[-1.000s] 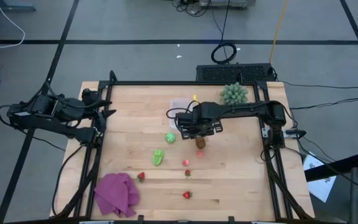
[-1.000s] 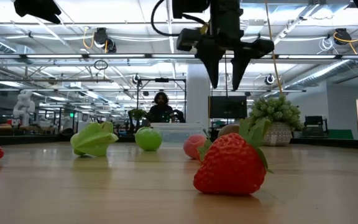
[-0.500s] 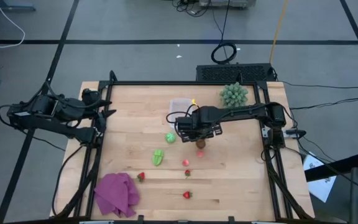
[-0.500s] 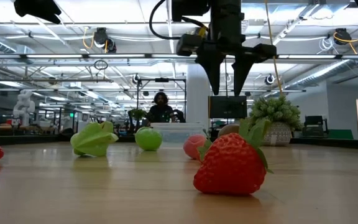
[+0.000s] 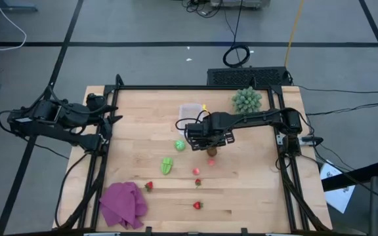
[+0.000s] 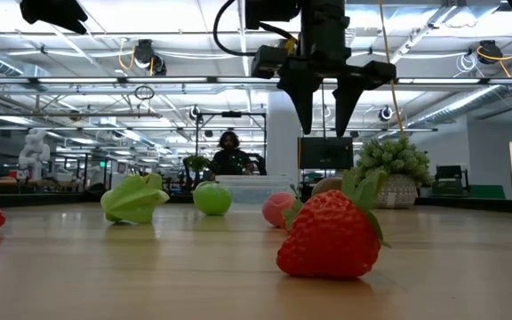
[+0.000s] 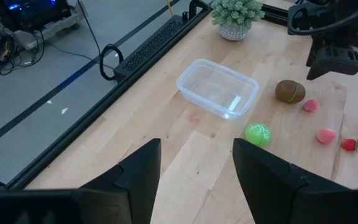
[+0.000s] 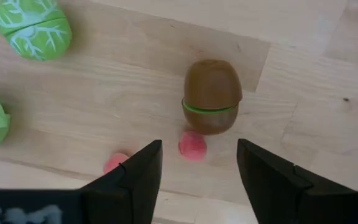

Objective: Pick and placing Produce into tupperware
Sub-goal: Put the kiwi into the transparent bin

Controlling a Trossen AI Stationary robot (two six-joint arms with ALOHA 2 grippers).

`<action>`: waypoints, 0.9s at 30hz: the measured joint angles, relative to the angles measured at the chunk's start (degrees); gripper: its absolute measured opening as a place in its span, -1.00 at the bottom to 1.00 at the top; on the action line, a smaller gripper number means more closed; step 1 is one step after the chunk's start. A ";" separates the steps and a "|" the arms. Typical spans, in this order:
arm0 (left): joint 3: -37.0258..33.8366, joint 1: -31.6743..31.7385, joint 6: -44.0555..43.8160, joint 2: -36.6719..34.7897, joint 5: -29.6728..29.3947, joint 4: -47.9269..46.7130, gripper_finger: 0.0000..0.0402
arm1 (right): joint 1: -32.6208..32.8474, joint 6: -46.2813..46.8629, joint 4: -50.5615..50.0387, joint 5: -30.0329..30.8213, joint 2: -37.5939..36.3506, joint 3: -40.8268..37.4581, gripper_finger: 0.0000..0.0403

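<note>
My right gripper [image 6: 321,111] hangs open high above the table, fingers pointing down, over the brown kiwi [image 8: 212,95] and just on its far side [image 5: 207,137]. The kiwi [image 5: 211,150] lies on the wood beside two small pink pieces [image 8: 192,147]. A round light green piece [image 5: 180,145] and a ridged green piece [image 5: 167,165] lie to its left. Three strawberries [image 5: 198,183] lie nearer the near edge. The clear tupperware [image 5: 190,111] stands on its base toward the far edge, with nothing in it [image 7: 218,88]. My left gripper [image 7: 197,180] waits open at the table's left edge.
A spiky pale-green potted plant [image 5: 247,99] stands at the far right corner. A purple cloth [image 5: 123,204] lies crumpled at the near left corner. Bare wood stretches right of the kiwi. A black frame [image 5: 176,88] rims the table. A person [image 6: 229,153] sits far behind it.
My right gripper has moved a little toward the near edge, staying over the kiwi, still open and pointing down. Nothing on the table has moved.
</note>
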 joint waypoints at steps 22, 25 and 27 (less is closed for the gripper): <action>0.00 -0.01 0.00 0.00 0.00 0.00 0.02 | -0.38 -0.68 10.07 0.15 0.00 -9.04 0.59; 0.00 -0.01 0.00 0.00 0.00 0.00 0.02 | -0.48 -0.66 10.92 -1.41 0.00 -11.19 0.59; 0.00 -0.01 0.00 0.00 0.00 0.00 0.02 | -0.48 -0.68 11.90 -1.40 0.00 -12.12 0.59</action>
